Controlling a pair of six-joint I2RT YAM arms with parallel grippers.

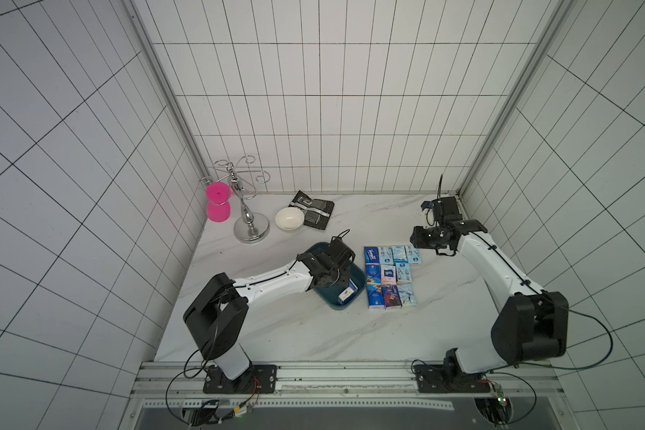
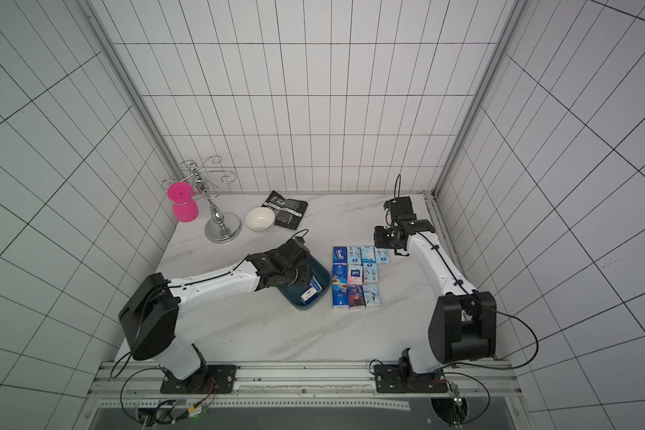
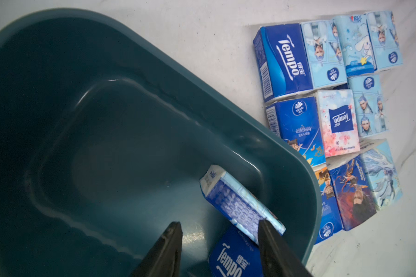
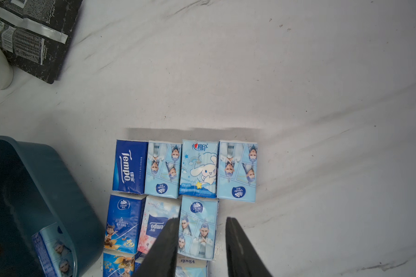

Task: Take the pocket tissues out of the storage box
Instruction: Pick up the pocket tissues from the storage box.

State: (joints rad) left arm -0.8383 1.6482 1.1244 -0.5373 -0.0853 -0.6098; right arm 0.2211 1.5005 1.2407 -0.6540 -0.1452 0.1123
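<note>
Two tissue packets [image 3: 240, 208] lie in the box's [image 3: 135, 57] corner nearest the table's [image 1: 276, 327] front edge, beneath my left claw [image 3: 220, 231], jaws spread, holding nothing. Ten other packets [image 1: 388, 273] sit in rows just right of the box; my right claw [image 4: 202, 224] hangs above them, jaws parted, empty.

Most of the box [image 3: 154, 72] floor is lying bare; two packets [image 3: 240, 211] are crowding one corner by its wall. The packet grid [image 1: 388, 275] is sitting just beside the box, blocking that side. The table [image 1: 295, 335] is lying open nearward. The stand [image 1: 246, 219], bowl [image 1: 288, 218] and pouch [image 1: 315, 210] are filling the far-left corner.
</note>
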